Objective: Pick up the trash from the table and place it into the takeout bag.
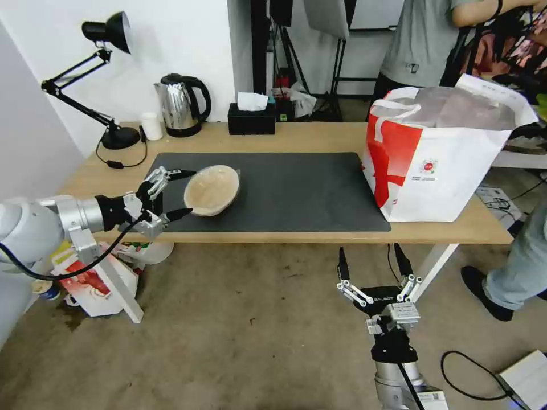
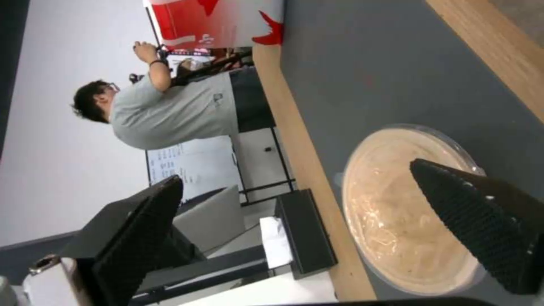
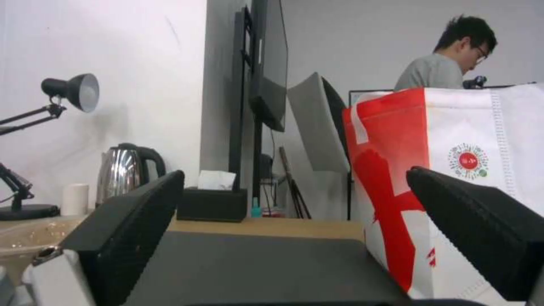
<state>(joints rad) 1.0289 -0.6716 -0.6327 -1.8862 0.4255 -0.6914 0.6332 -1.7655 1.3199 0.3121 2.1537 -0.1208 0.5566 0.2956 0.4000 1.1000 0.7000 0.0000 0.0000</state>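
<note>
White-and-silver arms, black cables, black pointed jaws on silver linkages.

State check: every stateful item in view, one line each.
Tan plastic bowl: tilted on the dark grey mat, between the open fingers.
Left gripper: open around the bowl.
Right gripper: open, empty, below the table edge.
Big white takeout bag with red side panel: upright, mouth open.
Black tissue box: tissue sticking out.
Steel kettle: lid shut.

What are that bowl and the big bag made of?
The tan bowl looks like thin, shiny plastic, judging by its glossy wrinkles. The takeout bag seems woven fabric, stitched at the edges, with a silvery foil lining.
</note>
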